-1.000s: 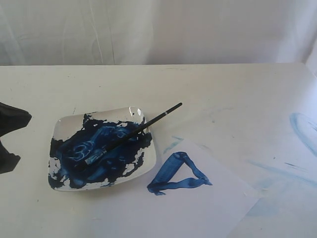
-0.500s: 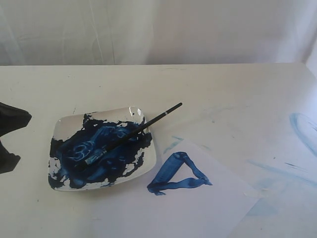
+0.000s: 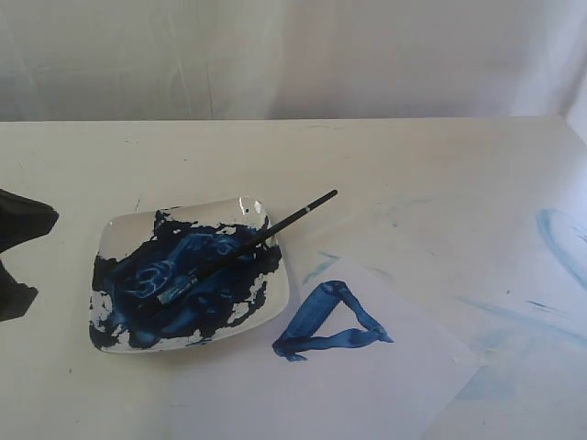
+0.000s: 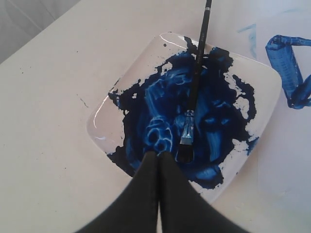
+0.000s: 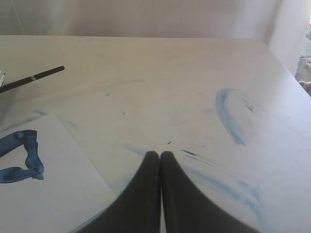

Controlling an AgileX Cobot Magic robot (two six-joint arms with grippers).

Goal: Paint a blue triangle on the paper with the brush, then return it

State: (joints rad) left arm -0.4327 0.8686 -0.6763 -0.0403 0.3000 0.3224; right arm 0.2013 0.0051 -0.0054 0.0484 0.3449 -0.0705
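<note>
The brush (image 3: 240, 247) lies across the square white dish (image 3: 121, 229), bristles in the dark blue paint and handle end jutting over the rim toward the right. A dark-blue triangle (image 3: 332, 323) is painted on the white paper (image 3: 367, 394) just right of the dish. My left gripper (image 4: 158, 154) is shut and empty, held high off to the left of the dish (image 4: 262, 82); only part of that arm shows at the left edge of the exterior view. Shut with nothing held, my right gripper (image 5: 160, 154) hangs above bare table right of the paper (image 5: 53, 194).
Faint pale-blue smears and an arc (image 3: 555, 234) mark the table on the right. A white curtain (image 3: 293, 55) hangs behind the table's far edge.
</note>
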